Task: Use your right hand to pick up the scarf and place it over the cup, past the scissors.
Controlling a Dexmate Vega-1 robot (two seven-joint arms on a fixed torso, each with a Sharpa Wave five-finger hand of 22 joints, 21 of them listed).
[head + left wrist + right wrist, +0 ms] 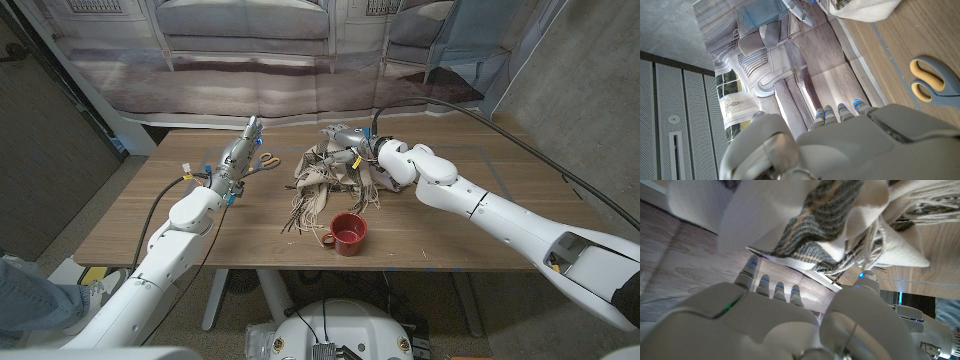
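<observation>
Scarf (325, 178), soft, light and floppy, lies bunched at the frame's centre on the bench (480, 235), above the cup (348, 233). Right hand (352, 143) fingers are open beside its upper folds, the best hold; left hand (240, 155) fingers are released beside the scissors (266, 160).

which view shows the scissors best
The left wrist view: the scissors lie close up on the table, their yellow and grey handles sharp, though cut off at the picture's edge. The head view shows the scissors whole but tiny, just beyond the left hand, beside the scarf. The right wrist view gives nothing of them that I can make out.
</observation>
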